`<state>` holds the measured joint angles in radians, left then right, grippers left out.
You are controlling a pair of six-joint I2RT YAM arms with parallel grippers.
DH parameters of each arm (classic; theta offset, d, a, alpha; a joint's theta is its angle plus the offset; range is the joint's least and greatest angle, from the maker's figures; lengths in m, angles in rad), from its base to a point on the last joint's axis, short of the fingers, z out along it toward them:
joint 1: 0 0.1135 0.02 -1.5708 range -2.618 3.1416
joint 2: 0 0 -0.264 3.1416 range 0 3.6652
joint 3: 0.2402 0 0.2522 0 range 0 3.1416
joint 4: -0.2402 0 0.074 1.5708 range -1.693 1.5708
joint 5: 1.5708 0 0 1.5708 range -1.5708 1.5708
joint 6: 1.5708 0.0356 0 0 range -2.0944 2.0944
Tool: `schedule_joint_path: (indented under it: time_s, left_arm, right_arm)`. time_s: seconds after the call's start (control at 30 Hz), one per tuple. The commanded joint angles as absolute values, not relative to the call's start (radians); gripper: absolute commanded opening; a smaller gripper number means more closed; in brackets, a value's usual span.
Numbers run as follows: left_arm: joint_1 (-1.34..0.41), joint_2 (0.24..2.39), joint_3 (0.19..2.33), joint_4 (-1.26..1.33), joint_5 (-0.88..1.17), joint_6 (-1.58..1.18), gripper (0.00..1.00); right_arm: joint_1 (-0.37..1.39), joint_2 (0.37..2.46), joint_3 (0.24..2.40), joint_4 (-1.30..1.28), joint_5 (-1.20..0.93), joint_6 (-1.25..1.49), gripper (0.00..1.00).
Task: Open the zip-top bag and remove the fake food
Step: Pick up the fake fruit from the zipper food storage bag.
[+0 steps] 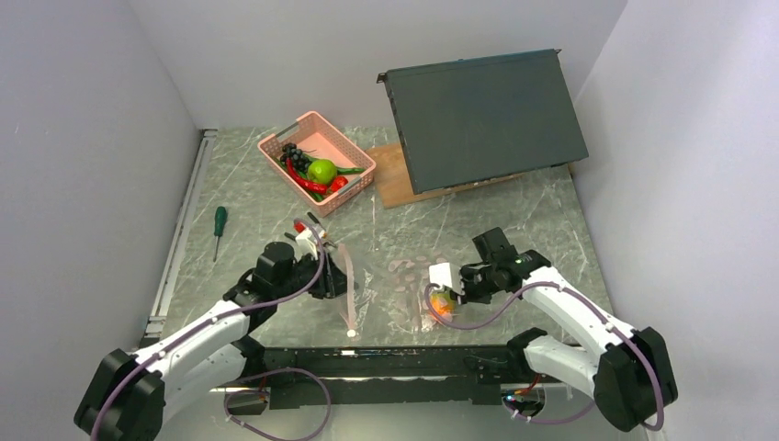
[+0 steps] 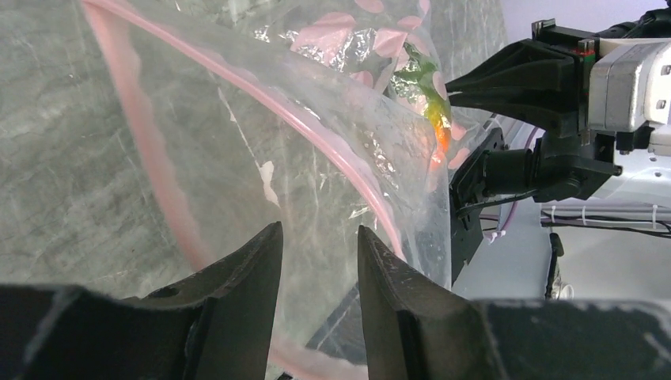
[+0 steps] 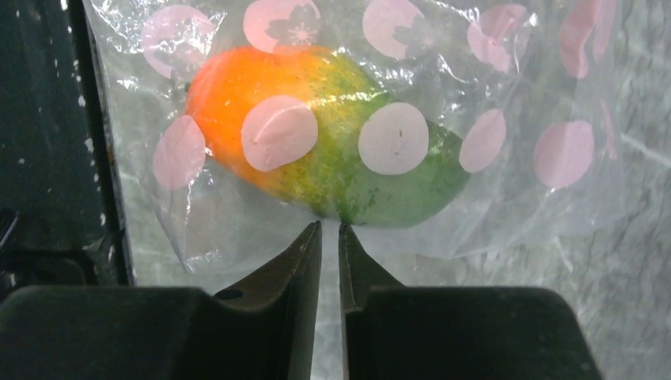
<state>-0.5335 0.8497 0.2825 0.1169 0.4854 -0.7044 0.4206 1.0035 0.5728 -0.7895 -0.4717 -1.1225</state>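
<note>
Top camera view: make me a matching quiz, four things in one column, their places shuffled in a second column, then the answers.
Things:
1. mango
2. green apple
3. screwdriver
4. dark panel

Places:
A. in the pink basket
B. propped on the wooden board
C. inside the zip-top bag
D. lying alone at the table's left side

Pairs: 1-C, 2-A, 3-D, 4-B

Your bag (image 3: pixel 546 214) is clear, glossy plastic film, crinkled, with matt pink spots. The mango (image 3: pixel 332 186) looks like smooth plastic with a soft sheen. The fingers (image 2: pixel 245 277) are matt black plastic, scuffed pale at the edges. The table (image 1: pixel 514 220) has a veined, marble-look, faintly glossy top. The basket (image 1: pixel 355 154) is pink plastic and the board (image 1: pixel 390 184) is bare wood.
</note>
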Motion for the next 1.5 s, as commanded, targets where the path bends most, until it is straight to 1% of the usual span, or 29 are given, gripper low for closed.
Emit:
schedule_joint_path:
  time_s: [0.0, 0.23, 0.33, 0.4, 0.53, 0.73, 0.83, 0.9, 1.07, 1.3, 1.47]
  left_arm:
    - [-0.563, 0.901, 0.283, 0.231, 0.469, -0.724, 0.44]
    - [-0.584, 0.977, 0.258, 0.289, 0.465, -0.73, 0.45]
    - [-0.586, 1.012, 0.242, 0.337, 0.471, -0.742, 0.45]
    - [-0.594, 1.042, 0.237, 0.378, 0.482, -0.754, 0.45]
    - [-0.626, 1.12, 0.245, 0.457, 0.505, -0.778, 0.46]
    - [-0.685, 1.232, 0.272, 0.558, 0.508, -0.81, 0.47]
    - [-0.718, 1.291, 0.297, 0.577, 0.5, -0.817, 0.47]
    - [-0.738, 1.328, 0.314, 0.591, 0.498, -0.824, 0.47]
    - [-0.785, 1.405, 0.359, 0.614, 0.488, -0.834, 0.47]
    - [-0.824, 1.489, 0.414, 0.632, 0.479, -0.845, 0.48]
    - [-0.825, 1.531, 0.398, 0.741, 0.482, -0.9, 0.51]
  right_arm:
    - [0.489, 1.055, 0.574, -0.646, -0.461, -1.067, 0.18]
    - [0.518, 1.13, 0.64, -0.628, -0.486, -1.017, 0.27]
    - [0.512, 1.13, 0.664, -0.63, -0.517, -0.996, 0.33]
    - [0.511, 1.135, 0.666, -0.624, -0.546, -0.987, 0.36]
    - [0.517, 1.179, 0.668, -0.611, -0.561, -0.979, 0.36]
    - [0.555, 1.219, 0.66, -0.594, -0.561, -0.97, 0.29]
    - [0.57, 1.23, 0.658, -0.568, -0.559, -0.95, 0.23]
    - [0.571, 1.227, 0.655, -0.544, -0.566, -0.922, 0.2]
    - [0.576, 1.228, 0.641, -0.485, -0.576, -0.87, 0.21]
    - [0.583, 1.226, 0.635, -0.476, -0.607, -0.858, 0.23]
    - [0.581, 1.215, 0.63, -0.472, -0.611, -0.858, 0.23]
